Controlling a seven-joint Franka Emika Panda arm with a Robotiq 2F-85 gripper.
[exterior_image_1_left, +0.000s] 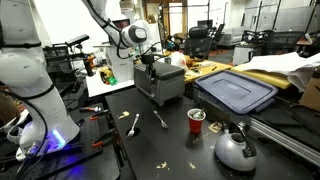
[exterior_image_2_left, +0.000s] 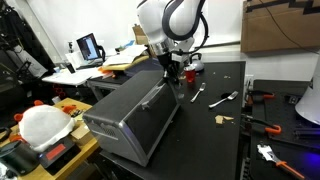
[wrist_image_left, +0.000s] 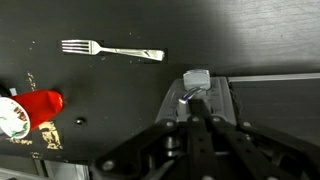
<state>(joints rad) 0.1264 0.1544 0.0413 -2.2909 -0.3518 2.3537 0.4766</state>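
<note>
One silver appliance (exterior_image_2_left: 135, 115), boxy, brushed metal, grey lever (wrist_image_left: 197, 78) nr closed claw (wrist_image_left: 196, 98)

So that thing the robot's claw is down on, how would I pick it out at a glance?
Find the black table; at one end stands a silver metal box, directly under the shut gripper. It is the only shiny, boxy thing on that tabletop, while the fork and red cup beside it are small.

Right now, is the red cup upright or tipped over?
Upright: in an exterior view the red cup stands on its base on the table, rim up.
</note>
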